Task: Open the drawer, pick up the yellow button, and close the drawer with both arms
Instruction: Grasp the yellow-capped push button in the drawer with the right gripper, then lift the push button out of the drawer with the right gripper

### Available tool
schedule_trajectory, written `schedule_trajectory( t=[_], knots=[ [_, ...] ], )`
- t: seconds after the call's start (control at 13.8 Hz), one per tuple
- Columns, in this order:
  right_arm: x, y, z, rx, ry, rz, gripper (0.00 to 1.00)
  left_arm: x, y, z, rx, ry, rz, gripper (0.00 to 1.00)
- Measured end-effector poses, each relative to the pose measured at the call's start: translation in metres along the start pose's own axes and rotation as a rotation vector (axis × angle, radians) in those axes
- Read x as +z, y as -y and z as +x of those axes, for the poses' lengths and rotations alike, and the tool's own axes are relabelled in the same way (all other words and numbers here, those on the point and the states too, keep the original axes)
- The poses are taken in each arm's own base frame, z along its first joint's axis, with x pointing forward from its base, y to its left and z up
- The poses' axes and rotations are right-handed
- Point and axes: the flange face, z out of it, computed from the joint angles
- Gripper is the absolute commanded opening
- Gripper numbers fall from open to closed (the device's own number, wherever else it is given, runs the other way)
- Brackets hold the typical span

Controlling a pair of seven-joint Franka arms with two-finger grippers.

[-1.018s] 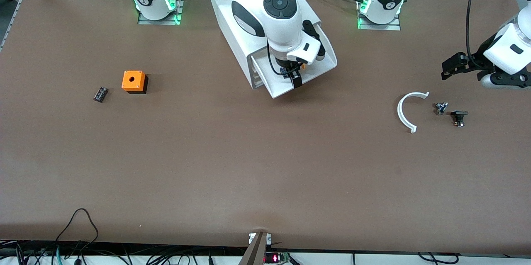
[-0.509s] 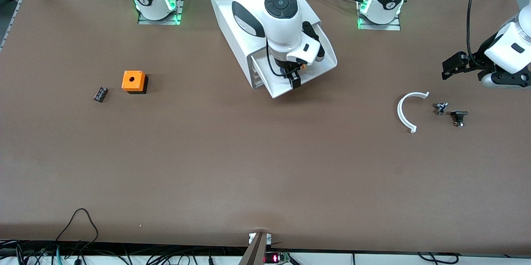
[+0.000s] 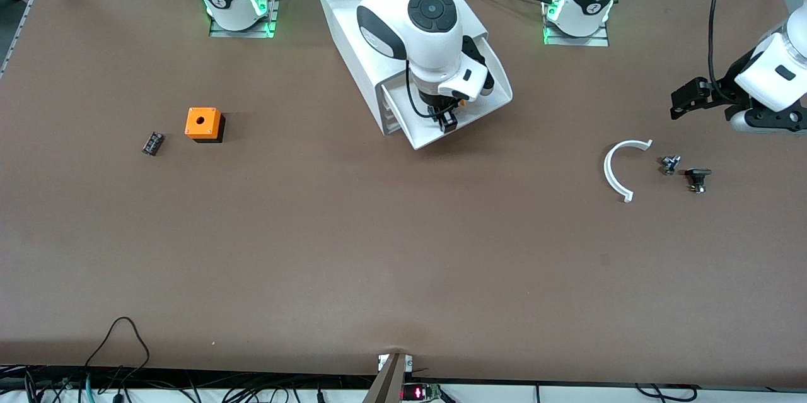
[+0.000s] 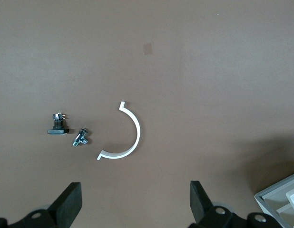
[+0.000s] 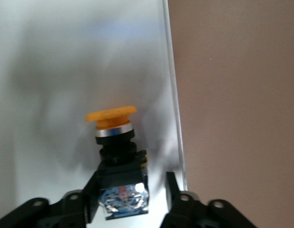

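My right tool (image 5: 132,199) straddles the orange-capped, dark-bodied button (image 5: 116,156) in the open white drawer (image 3: 479,110) at frame centre, fingers parted, gripping nothing — an off-centre closing could tip it — while my left tool (image 4: 135,209) waits wide open over the bench.

Robotics lab bench. Two white arms (image 3: 429,31) bolted to base plates (image 3: 239,28) with green status lights along one edge of a wide brown table (image 3: 378,251). Aluminium frame rails at the corners; loose cables (image 3: 120,340) along the edge nearest the front camera.
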Motion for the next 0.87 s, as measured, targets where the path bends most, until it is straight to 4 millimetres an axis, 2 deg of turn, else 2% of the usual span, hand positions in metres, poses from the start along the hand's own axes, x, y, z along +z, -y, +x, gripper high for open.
schedule_trajectory(
  t=[0.29, 0.58, 0.73, 0.87],
  knots=[
    [-0.003, 0.003, 0.006, -0.007, -0.003, -0.006, 0.22, 0.0, -0.005, -0.001, -0.015, 0.008, 0.001, 1.0],
    [-0.008, 0.003, 0.009, 0.019, -0.007, -0.017, 0.16, 0.0, -0.005, -0.001, -0.026, 0.01, 0.001, 1.0],
    [-0.024, 0.002, 0.01, 0.073, -0.012, -0.042, 0.16, -0.001, -0.005, -0.001, -0.026, 0.01, 0.001, 1.0],
    [-0.044, -0.004, -0.002, 0.149, -0.008, -0.08, 0.16, 0.0, -0.005, -0.001, -0.026, 0.011, 0.001, 1.0]
  ],
)
